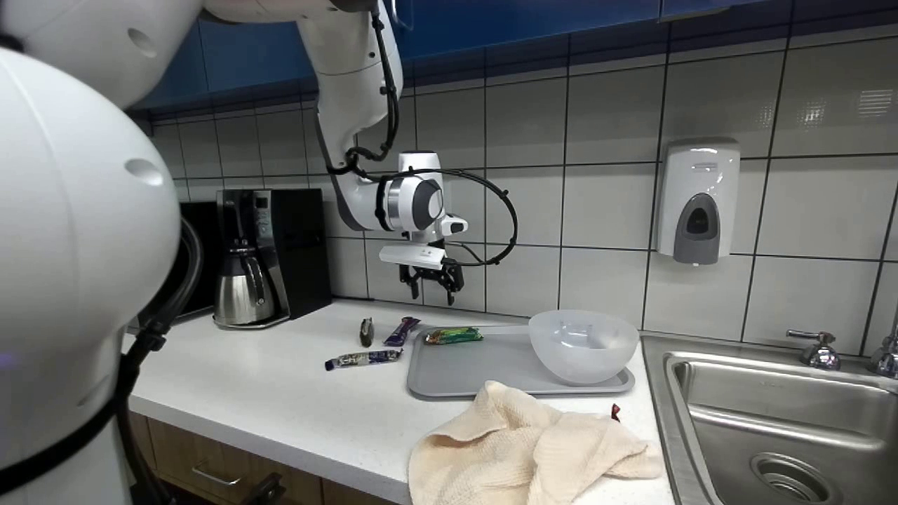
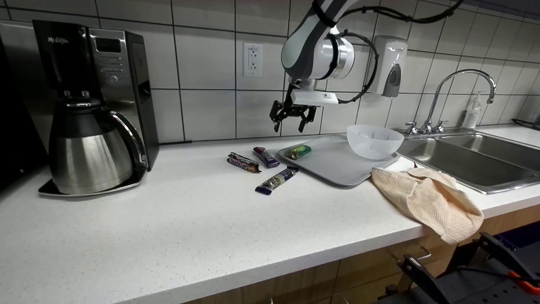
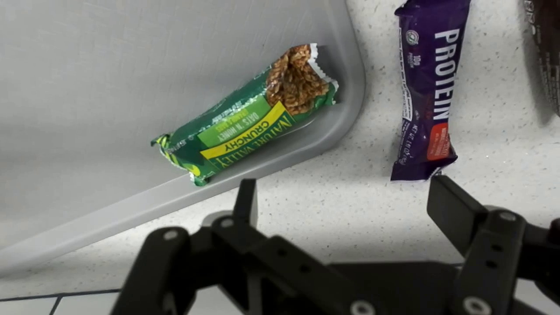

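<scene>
Granola bar lies on the tray, just inside the rim at the corner nearest the wall and the coffee maker; claw hangs above, near that corner, spread wide and grasping nothing.

Status, as judged from the layout: done, granola bar is on the tray; left, any grip or lift, since no bar is in the claw; purple bar, brown bar and blue bar lie on the counter, beyond the tray's edge on the coffee maker side; bowl stands upright toward the tray's opposite end.

Appearance: green wrapper, printed face up; yellow band marked CRUNCHY; granola pictured at the end toward the tray's corner; serrated end seals, whitish at the edges; wrapper seems intact.
</scene>
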Available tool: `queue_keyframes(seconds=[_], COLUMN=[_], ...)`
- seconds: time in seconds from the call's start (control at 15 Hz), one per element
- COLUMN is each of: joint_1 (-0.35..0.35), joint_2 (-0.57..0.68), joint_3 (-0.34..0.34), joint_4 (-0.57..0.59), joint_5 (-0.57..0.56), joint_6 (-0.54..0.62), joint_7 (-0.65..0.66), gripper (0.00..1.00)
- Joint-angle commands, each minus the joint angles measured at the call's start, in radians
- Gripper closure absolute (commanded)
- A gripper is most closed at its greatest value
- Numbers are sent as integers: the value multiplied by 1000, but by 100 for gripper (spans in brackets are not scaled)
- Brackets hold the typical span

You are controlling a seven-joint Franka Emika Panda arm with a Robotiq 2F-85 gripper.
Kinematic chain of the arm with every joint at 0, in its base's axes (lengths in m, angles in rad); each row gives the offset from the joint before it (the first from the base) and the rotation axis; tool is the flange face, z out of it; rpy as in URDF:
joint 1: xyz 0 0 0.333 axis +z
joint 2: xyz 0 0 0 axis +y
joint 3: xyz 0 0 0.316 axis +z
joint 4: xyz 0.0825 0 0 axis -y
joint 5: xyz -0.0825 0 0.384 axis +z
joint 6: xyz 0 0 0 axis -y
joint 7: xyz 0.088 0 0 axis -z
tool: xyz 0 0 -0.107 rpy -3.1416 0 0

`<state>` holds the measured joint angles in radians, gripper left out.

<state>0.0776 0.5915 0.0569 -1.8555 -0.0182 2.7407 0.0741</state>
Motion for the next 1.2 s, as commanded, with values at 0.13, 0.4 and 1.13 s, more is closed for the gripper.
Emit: queue_keyframes(seconds=[0.13,0.4,1.13], joint_1=[29,99,393], joint_2=[-16,-23,23], joint_3=[-54,-141,-411], joint_4=[-11,-14,18], joint_5=[-16,-51,-169], joint_6=[33,53,5], joint_7=[32,121,605], gripper=[0,0,0])
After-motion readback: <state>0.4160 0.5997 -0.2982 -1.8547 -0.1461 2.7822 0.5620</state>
